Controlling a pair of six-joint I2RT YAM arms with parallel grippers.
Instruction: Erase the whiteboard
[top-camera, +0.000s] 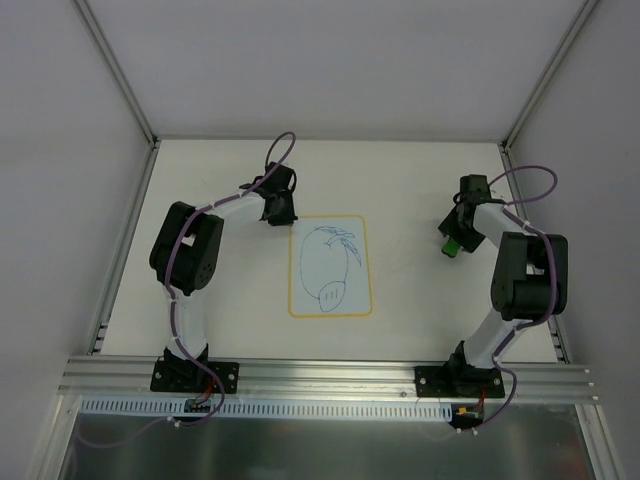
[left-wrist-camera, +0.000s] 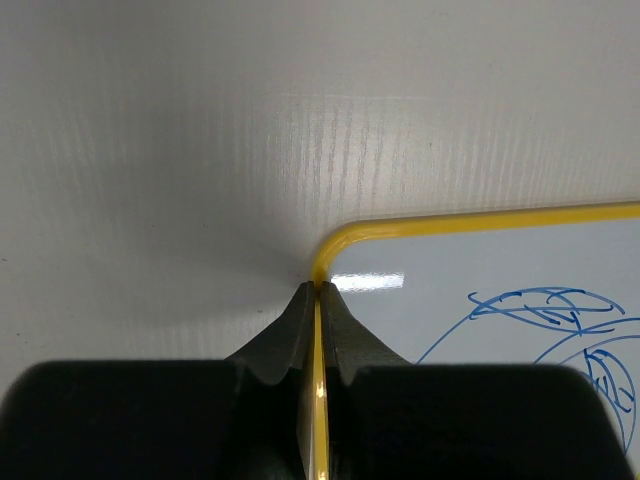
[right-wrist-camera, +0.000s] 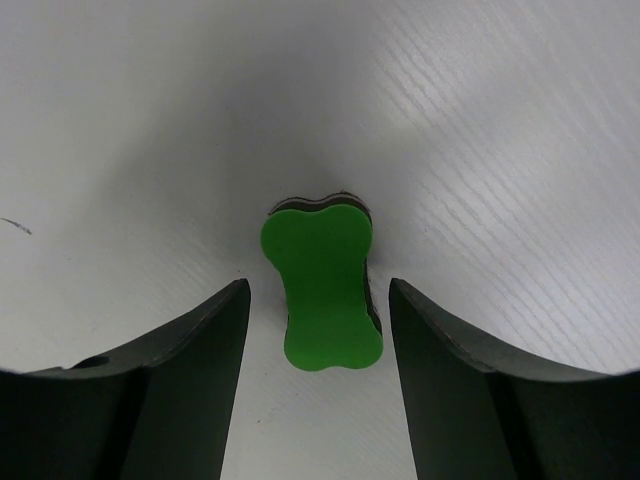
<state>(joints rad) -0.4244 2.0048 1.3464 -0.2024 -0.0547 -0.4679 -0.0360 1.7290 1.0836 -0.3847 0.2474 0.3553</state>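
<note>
- You are looking into a robotics lab test cell.
- Plain white panels (top-camera: 300, 60) wall in your white tabletop (top-camera: 420, 320) on three sides, framed by bare aluminium posts (top-camera: 115, 70).
- Your left arm (top-camera: 185, 255) and right arm (top-camera: 525, 280) are bolted to a slotted aluminium rail (top-camera: 330, 372) at the near edge, with purple cables (top-camera: 287, 136) looping along them.
- The tabletop carries a scribbled whiteboard (top-camera: 345, 290) and a green eraser (top-camera: 452, 246), bench props rather than furnishings.

The whiteboard (top-camera: 330, 266), white with a thin yellow border and rounded corners, is laid flat and marked with blue pen scribbles. One yellow edge is seen along the slit between the closed jaws of the left gripper (left-wrist-camera: 318, 292), a rounded corner just beyond their tips.
</note>
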